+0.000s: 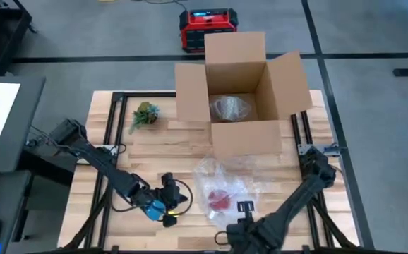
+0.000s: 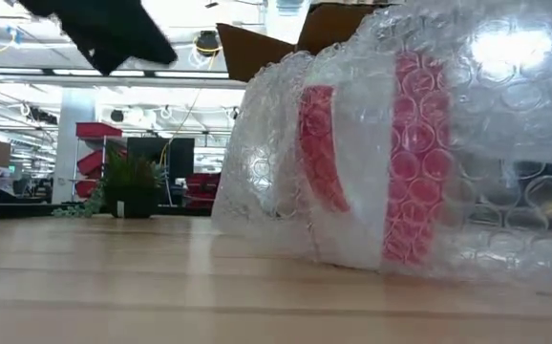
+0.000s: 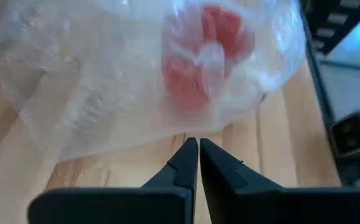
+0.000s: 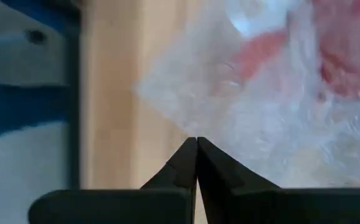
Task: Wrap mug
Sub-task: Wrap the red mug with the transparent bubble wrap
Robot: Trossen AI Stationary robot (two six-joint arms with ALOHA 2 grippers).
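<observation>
A red mug [image 1: 220,199] lies on its side on the table, inside a loose sheet of clear bubble wrap [image 1: 222,180]; the low view shows the wrap [image 2: 429,143] bulging over the mug [image 2: 322,158]. My left gripper [image 1: 179,199] is shut and stands just left of the wrap, its tips [image 3: 198,142] at the wrap's edge [image 3: 136,134]. At the wrap's near edge is my right gripper [image 1: 245,207], also shut. My left gripper shows no plain touch on the wrap; in the high view it stands short of it. My right gripper has its shut fingertips [image 4: 197,140] at a near corner of the bubble wrap [image 4: 167,106], coming in from the table's right side; whether they touch it I cannot tell.
An open cardboard box [image 1: 243,92] stands at the far middle of the table with a clear wrapped bundle [image 1: 229,107] inside. A small potted plant [image 1: 145,114] sits at the far left. A red device [image 1: 207,29] is on the floor beyond the table.
</observation>
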